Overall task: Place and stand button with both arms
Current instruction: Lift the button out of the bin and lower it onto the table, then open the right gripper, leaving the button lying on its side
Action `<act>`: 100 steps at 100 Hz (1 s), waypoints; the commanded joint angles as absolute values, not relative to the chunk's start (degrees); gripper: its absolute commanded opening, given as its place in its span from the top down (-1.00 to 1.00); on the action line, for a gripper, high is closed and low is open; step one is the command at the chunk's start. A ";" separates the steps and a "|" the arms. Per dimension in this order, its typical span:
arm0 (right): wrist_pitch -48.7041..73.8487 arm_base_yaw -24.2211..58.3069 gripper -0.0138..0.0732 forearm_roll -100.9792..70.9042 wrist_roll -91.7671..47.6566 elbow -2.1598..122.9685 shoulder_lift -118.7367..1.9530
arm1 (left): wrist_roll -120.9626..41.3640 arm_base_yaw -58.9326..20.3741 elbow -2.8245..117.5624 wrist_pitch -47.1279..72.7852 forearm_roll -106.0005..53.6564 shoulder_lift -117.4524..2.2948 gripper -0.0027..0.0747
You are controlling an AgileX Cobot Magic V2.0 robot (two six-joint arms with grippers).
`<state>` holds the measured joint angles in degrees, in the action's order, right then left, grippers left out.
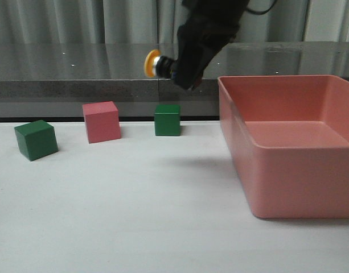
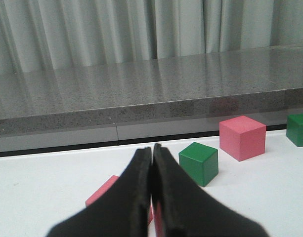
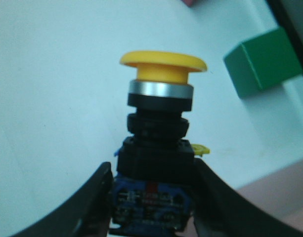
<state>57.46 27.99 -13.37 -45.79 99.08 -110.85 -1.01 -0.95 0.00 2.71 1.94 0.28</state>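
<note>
Right gripper (image 1: 183, 71), seen from the front, holds the button (image 1: 153, 63) aloft on its side, cap at 9 o'clock, above the green cube (image 1: 167, 119); the pink bin (image 1: 288, 165) stands at 3 o'clock. I judge a slanted release would tip it over. From the left wrist, the left gripper (image 2: 151, 163) is pressed closed and empty, cubes near at 2 o'clock. From the right wrist, fingers (image 3: 94, 197) clamp the button's blue base; open table (image 3: 52, 98) lies beneath, with clear room between cubes and bin.
</note>
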 commanded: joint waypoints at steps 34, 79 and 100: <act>48.39 34.26 0.46 -14.24 -64.27 101.71 -119.80 | -0.36 -0.85 -1.71 -1.79 1.46 1.96 0.98; 48.50 35.05 0.31 -14.49 -65.00 101.71 -123.51 | -0.36 -0.85 -1.71 -1.79 1.46 1.96 0.98; 48.76 35.05 -0.73 -14.49 -64.95 101.71 -123.38 | -0.36 -0.85 -1.71 -1.79 1.46 1.96 0.98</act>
<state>49.52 35.09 -13.37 -64.23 99.78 -127.36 -1.01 -0.95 0.00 2.71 1.94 0.28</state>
